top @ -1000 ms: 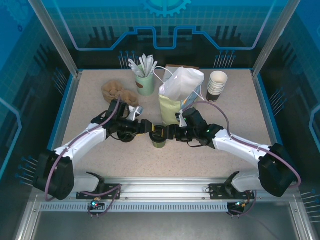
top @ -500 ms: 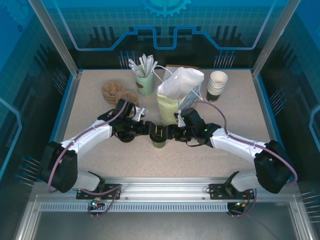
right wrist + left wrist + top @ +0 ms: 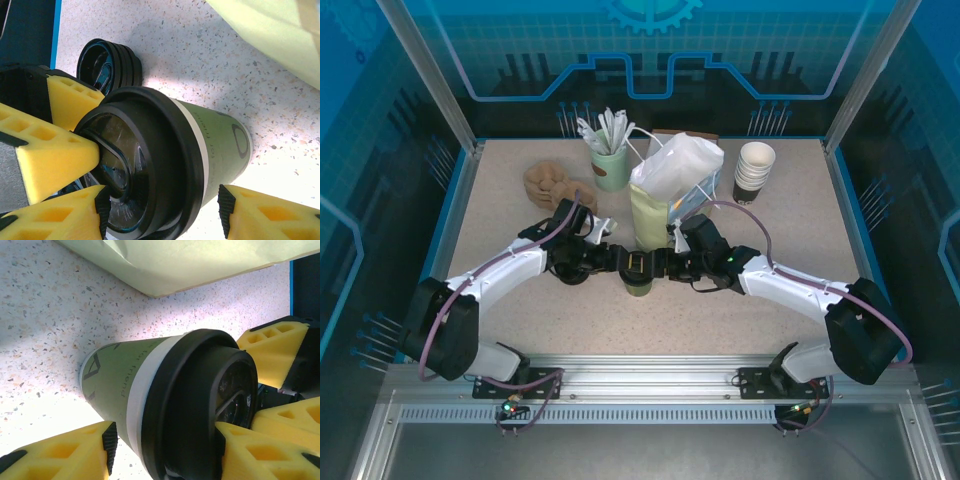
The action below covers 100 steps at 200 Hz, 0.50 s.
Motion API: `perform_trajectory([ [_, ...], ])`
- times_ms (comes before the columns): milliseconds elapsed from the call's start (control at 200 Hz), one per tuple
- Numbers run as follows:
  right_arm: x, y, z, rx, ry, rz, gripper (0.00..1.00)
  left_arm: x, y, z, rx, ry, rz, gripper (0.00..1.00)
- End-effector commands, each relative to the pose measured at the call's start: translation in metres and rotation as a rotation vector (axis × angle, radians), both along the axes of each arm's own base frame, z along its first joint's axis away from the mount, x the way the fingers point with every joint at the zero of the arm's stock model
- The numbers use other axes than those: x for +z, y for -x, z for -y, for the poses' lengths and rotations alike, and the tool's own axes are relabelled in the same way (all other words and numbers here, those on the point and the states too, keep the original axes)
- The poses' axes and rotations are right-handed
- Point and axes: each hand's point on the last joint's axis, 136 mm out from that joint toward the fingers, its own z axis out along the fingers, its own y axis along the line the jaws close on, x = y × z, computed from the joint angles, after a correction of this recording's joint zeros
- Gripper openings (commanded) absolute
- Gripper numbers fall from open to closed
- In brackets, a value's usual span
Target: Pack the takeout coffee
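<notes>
Currently I have the takeout coffee (image 3: 638,272) standing upright on the speckled table (image 3: 500,230), near its middle and just in front of the pale green paper bag (image 3: 653,215). The left gripper (image 3: 622,262) meets it from the left and the right gripper (image 3: 658,266) from the right, so the two face each other with the cup between them. On my left wrist feed the yellow foam pads (image 3: 60,452) are spread wide, one beside the cup's green wall and the other beside the black lid (image 3: 200,405). Nothing is clamped between them (whether a pad tip brushes the cup, I cannot tell). My right wrist feed reads the same: pads (image 3: 270,215) wide apart, cup just ahead of them, not gripped. A stack of black lids (image 3: 107,67) lies on the table near the cup in that feed. Toward the back stand a mint-green cup of white stirrers (image 3: 610,168) and a stack of lidless cups (image 3: 753,168).
</notes>
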Motion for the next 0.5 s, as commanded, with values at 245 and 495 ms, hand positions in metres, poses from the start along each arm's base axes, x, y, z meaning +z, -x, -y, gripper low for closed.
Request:
perform_trajectory([
  [245, 0.0074, -0.0036, -0.0076, 0.026, -0.006, 0.032, 0.6, 0.0041, -0.0064, 0.0016, -0.01, -0.017, 0.017, 0.51],
  [495, 0.0014, -0.0046, -0.0058, 0.023, 0.019, 0.022, 0.56, -0.004, -0.0075, 0.0024, -0.011, -0.024, -0.005, 0.47],
])
